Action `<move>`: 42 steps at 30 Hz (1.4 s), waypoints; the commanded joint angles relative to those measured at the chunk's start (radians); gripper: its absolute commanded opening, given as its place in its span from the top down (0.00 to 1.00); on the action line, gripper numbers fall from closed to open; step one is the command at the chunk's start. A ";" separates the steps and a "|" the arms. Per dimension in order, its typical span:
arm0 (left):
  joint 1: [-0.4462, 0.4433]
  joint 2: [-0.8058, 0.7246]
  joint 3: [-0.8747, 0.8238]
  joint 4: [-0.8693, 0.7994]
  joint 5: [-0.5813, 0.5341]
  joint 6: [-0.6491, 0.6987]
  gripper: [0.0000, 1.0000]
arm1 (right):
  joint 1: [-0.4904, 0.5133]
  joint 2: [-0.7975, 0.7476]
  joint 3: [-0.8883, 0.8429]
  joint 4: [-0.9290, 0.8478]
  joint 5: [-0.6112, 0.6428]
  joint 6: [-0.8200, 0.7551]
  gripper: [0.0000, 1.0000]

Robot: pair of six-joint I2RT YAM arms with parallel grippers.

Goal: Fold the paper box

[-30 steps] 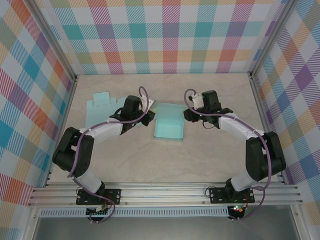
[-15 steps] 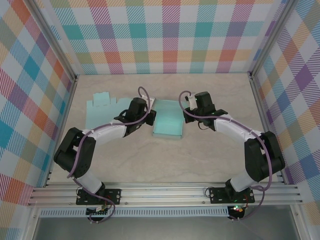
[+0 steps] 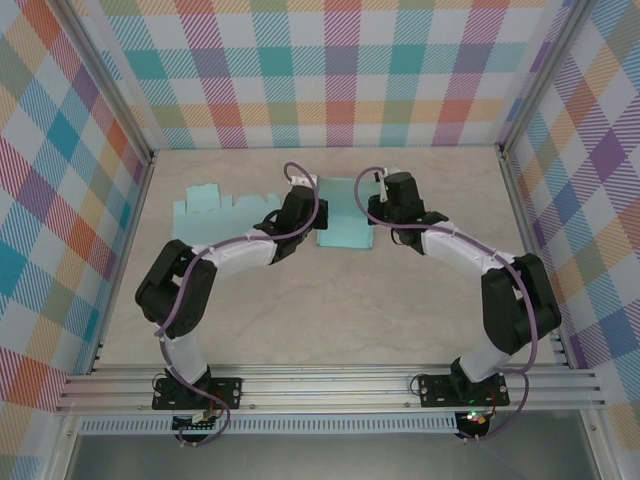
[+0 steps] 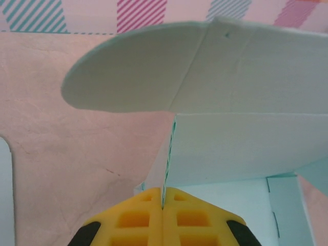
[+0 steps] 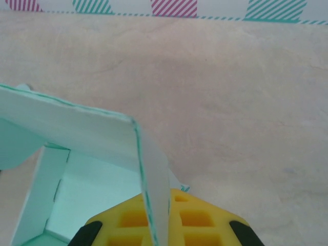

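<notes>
The mint-green paper box (image 3: 345,222) lies at the middle back of the table, between my two grippers. My left gripper (image 3: 308,208) is shut on the box's left side wall (image 4: 236,154), whose thin edge runs into the seam between the yellow fingers (image 4: 143,220); the left gripper (image 4: 163,205) points at a rounded flap (image 4: 128,82) above. My right gripper (image 3: 378,210) is shut on the right side wall (image 5: 154,169), which stands upright and meets another raised wall (image 5: 72,130) at a corner. The wall's edge sits between the right gripper's (image 5: 159,225) yellow pads.
A second flat mint paper blank (image 3: 205,212) lies to the left of the left arm. Checked walls enclose the table on three sides, with aluminium posts (image 3: 515,190) at the corners. Bare tabletop (image 3: 330,310) stretches in front of the box.
Both grippers closed on the box's side walls and moved toward the back wall. The box shifted back with them and its side walls now stand up.
</notes>
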 commanded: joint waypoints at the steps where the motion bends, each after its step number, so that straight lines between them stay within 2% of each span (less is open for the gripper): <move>1: -0.040 0.050 0.032 0.071 -0.046 -0.085 1.00 | 0.021 0.043 0.022 0.111 -0.013 0.035 0.98; 17: -0.092 0.124 -0.031 0.151 -0.115 -0.139 1.00 | 0.069 0.077 -0.101 0.258 0.038 0.140 1.00; 32: -0.127 0.141 -0.073 0.170 -0.136 -0.156 1.00 | 0.088 0.097 -0.117 0.334 -0.014 0.257 1.00; 42: -0.127 0.122 -0.184 0.225 -0.140 -0.144 1.00 | 0.125 0.099 -0.291 0.494 0.020 0.231 1.00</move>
